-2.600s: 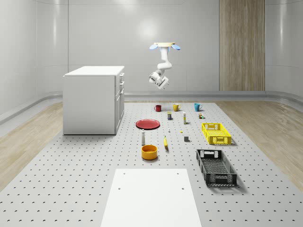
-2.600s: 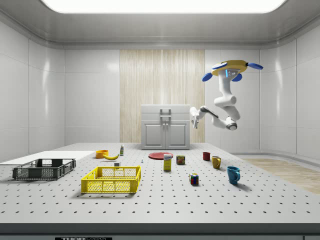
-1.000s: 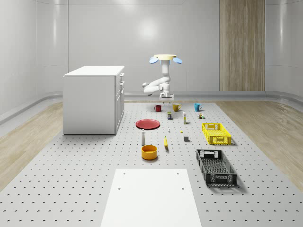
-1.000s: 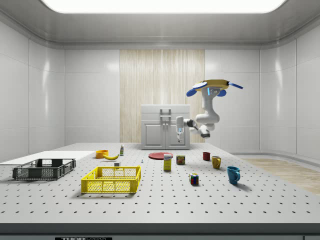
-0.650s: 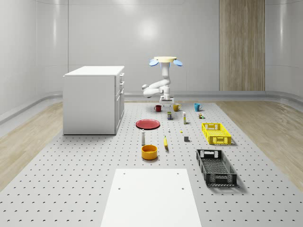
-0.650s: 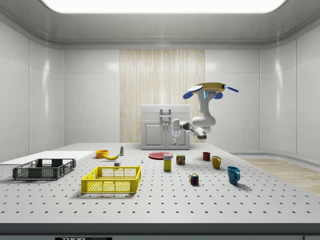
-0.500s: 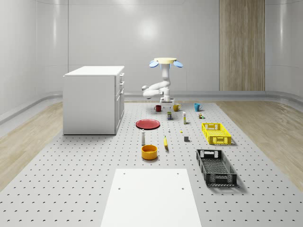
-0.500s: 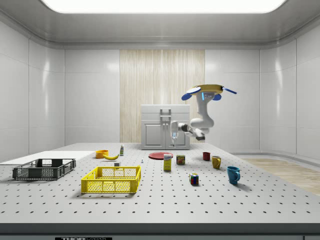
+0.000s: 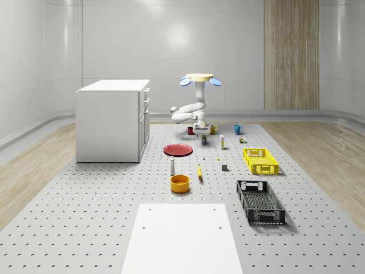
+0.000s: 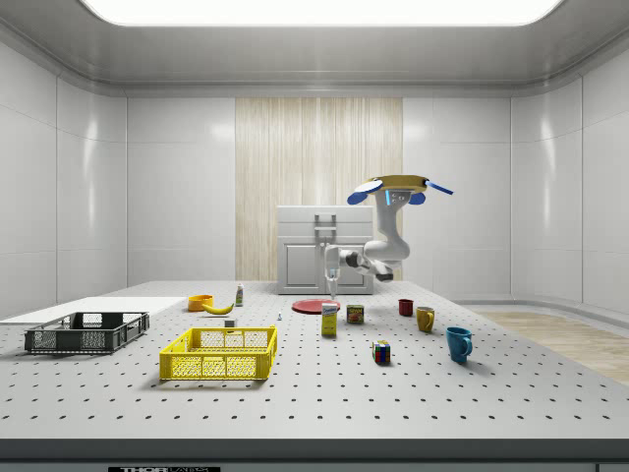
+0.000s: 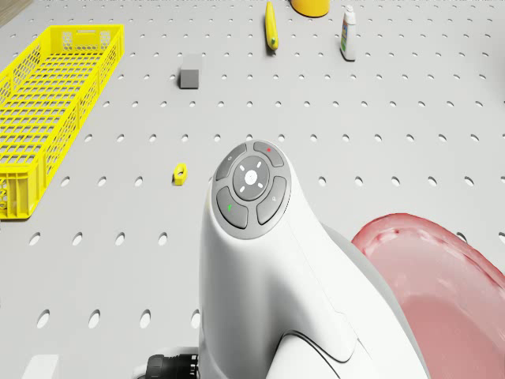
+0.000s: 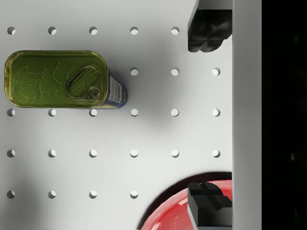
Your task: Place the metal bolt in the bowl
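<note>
In the side view, the yellow bowl point(image 10: 200, 303) sits far to the left on the grey table point(image 10: 314, 393). The tiny metal bolt point(image 10: 280, 317) stands on the table a bit to the right of it, well apart from the bowl. Further right the gripper point(image 12: 209, 120) hangs low and points down between the green can point(image 12: 60, 79) and the red plate point(image 12: 172, 215). Its two fingers point(image 12: 208, 31) are spread wide and hold nothing, and the drone point(image 10: 393, 184) hovers in the air above it.
</note>
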### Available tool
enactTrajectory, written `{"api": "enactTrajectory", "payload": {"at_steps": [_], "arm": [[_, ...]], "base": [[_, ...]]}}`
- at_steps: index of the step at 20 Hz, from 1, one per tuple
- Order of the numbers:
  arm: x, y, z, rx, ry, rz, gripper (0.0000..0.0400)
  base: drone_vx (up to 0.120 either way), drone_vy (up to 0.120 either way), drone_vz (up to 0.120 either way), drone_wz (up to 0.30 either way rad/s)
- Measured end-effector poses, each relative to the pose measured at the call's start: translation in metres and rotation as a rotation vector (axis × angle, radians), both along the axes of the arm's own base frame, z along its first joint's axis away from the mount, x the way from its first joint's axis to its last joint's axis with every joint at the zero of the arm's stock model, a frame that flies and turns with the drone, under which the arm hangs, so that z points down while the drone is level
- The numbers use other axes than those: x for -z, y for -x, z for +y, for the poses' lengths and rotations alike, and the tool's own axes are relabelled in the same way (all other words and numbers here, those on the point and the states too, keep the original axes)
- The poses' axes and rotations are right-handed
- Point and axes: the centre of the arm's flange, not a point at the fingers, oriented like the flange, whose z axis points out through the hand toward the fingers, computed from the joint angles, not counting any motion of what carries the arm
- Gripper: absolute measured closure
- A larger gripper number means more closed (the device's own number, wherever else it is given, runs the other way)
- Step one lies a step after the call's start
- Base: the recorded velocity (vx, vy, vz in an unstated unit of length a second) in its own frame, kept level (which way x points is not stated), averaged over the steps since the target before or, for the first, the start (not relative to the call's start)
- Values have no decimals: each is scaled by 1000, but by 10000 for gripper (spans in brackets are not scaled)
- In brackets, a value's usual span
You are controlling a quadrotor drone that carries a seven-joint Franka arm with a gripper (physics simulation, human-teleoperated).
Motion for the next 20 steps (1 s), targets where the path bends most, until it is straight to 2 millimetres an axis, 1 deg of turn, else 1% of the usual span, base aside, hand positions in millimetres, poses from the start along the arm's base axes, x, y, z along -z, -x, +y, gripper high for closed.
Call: {"api": "enactTrajectory", "payload": {"at_steps": [4,9,12,19,20], "arm": [[0,0,0,0,0,0,0],[0,0,0,0,0,0,0],[0,0,0,0,0,0,0],[0,0,0,0,0,0,0],[0,0,0,0,0,0,0]], "base": [[120,0,-110,0],[120,0,0,0],[120,0,-93,0],[120,0,0,0],[120,0,-120,0]]}}
